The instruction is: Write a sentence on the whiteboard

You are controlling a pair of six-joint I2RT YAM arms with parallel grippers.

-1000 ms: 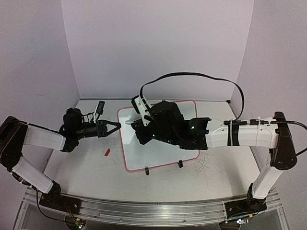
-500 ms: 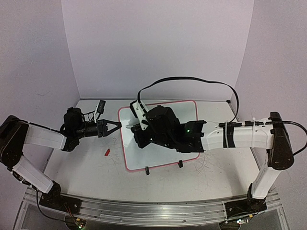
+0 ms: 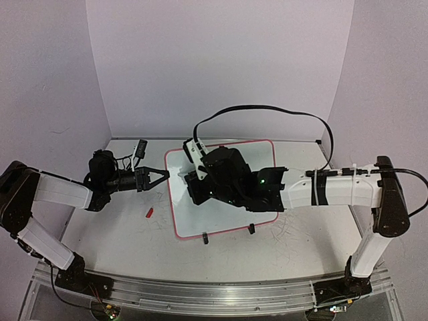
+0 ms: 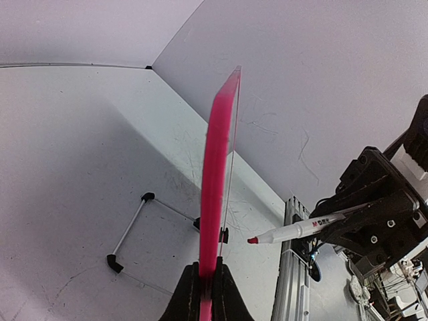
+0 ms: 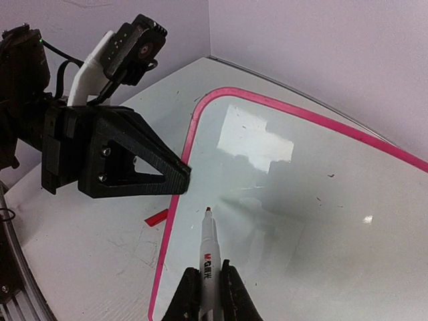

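Left end effector (image 4: 206,277) clenched on pink rim of glossy white rectangular whiteboard (image 3: 221,217), likely to steady it. Right end effector (image 5: 207,284) grasped white red-tipped marker (image 5: 208,244), tip just ahead over blank board; sentence unwritten.
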